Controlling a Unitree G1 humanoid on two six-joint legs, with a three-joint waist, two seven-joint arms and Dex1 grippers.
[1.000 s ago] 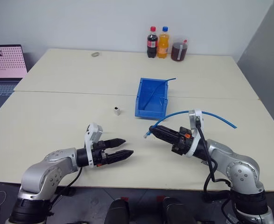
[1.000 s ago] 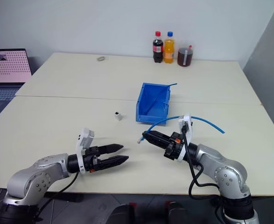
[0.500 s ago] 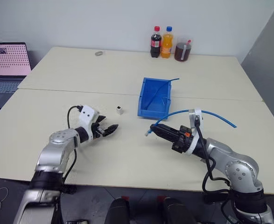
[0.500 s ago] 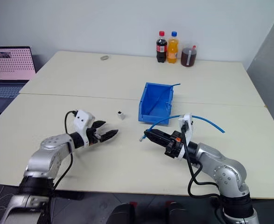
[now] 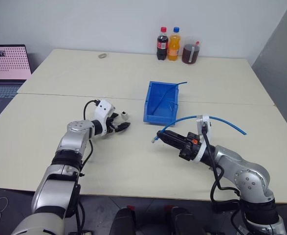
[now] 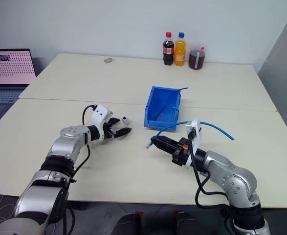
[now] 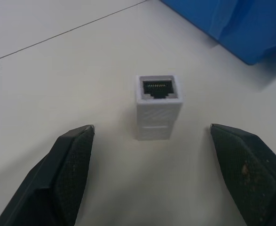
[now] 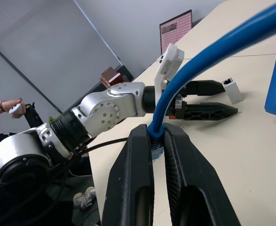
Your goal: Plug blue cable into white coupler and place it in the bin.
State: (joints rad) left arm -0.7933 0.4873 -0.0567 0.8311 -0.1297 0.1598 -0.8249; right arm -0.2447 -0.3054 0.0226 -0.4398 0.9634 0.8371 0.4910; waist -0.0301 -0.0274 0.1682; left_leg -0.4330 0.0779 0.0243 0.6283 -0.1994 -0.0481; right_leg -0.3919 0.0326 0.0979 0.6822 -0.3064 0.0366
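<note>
Left wrist view shows spread jaws flanking the untouched white coupler (image 7: 158,106) on the table (image 5: 133,161); right gripper (image 5: 161,136) pinches the blue cable (image 5: 221,121), so plugging and binning remain.

Pale table (image 5: 60,78) under both pincers, made of two tops joined at a seam (image 5: 60,95) running just beyond the left pincer (image 5: 123,125).

Far beyond the right pincer (image 5: 160,135), at the table's back edge, in a tight row: cola bottle (image 5: 161,44), orange bottle (image 5: 172,44), jug (image 5: 188,51) of dark drink with a straw.

Far beyond the left pincer – small greyish ring (image 5: 102,56), lying flat near that same back edge.

Well off to the left pincer's outer side: open laptop (image 5: 4,68), screen lit pink with a dotted pattern.

Just past the right pincer – thin blue cable (image 5: 180,83), slanted, one end poking up.

Seen far behind the left pincer from the right wrist: a person's hand (image 8: 11,107) gripping something small and white.
</note>
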